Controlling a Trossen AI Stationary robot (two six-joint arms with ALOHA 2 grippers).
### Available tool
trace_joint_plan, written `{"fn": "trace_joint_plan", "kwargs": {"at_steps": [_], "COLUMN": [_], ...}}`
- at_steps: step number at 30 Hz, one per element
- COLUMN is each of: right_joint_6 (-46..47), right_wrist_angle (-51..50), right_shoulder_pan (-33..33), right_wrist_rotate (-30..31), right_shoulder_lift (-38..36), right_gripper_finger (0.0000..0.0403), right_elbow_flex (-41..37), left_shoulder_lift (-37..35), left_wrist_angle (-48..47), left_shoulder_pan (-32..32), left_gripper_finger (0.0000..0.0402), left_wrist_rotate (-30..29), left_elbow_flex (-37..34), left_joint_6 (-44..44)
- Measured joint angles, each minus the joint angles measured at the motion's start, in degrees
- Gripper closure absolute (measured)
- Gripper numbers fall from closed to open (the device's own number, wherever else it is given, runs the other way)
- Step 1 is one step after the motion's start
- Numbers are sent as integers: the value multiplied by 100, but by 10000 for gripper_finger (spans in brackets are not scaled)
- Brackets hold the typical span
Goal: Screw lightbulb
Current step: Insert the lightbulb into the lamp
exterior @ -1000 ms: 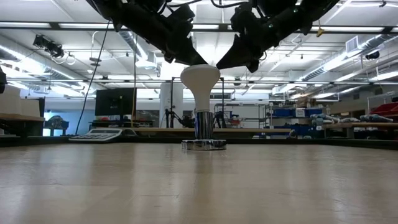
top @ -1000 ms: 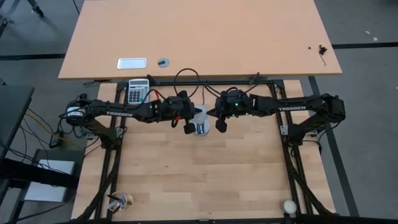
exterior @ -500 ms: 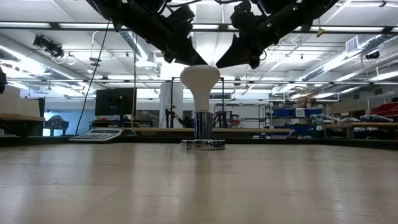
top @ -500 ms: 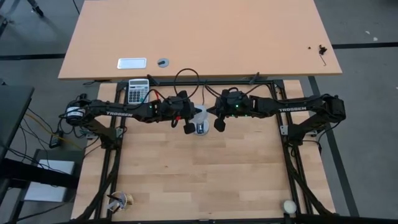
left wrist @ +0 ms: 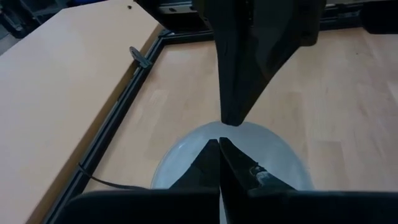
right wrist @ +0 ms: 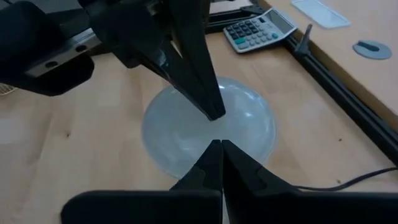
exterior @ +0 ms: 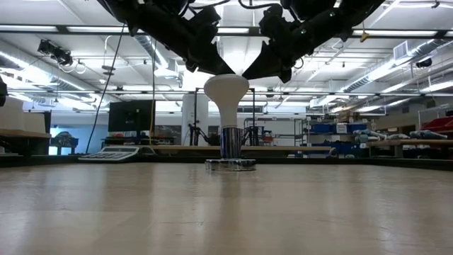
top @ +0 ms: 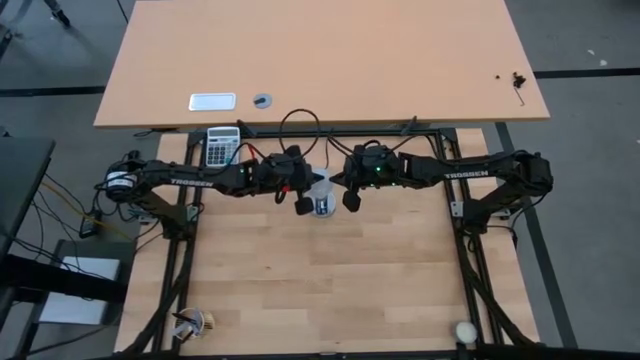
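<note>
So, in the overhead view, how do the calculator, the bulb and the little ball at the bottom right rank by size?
Largest to smallest, as they look from above:
1. Calculator
2. Bulb, though both arms partly cover it, so its place against the calculator is unsure
3. Ball, clearly the smallest

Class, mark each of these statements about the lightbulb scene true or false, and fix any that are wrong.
1. The lightbulb stands upright in a silver socket. True.
2. The left claw is wide open. False: it is shut.
3. Both claws hang just above the bulb's dome, one from each side. True; the right claw is shut too.
4. The calculator lies at the table's front edge beside the cream ball. False: it lies at the back edge, behind the left arm.
</note>
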Motion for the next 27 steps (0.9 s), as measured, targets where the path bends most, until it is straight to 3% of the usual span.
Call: {"fn": "trace_joint_plan", "kwargs": {"at_steps": [17,23,27], "right_joint_6": [40,-164,-182], "right_wrist_angle": [-246,-448,-625], "right_shoulder_pan": [301,210,23], "right_wrist_rotate": [-610,229,350], "right_shoulder_lift": [6,-187,-196], "right_gripper_finger": [394,394,394], "right_elbow_flex": [151,315,360], "left_shoulder_lift": [12,12,10], "left_wrist_angle": [62,32,20], "left_shoulder_pan": [3,0,-4], "left_gripper_finger": [402,402,402], "left_wrist_rotate": [14,15,16], "left_elbow_flex": [6,10,10], "left_joint_6": [-2,-2,0]}}
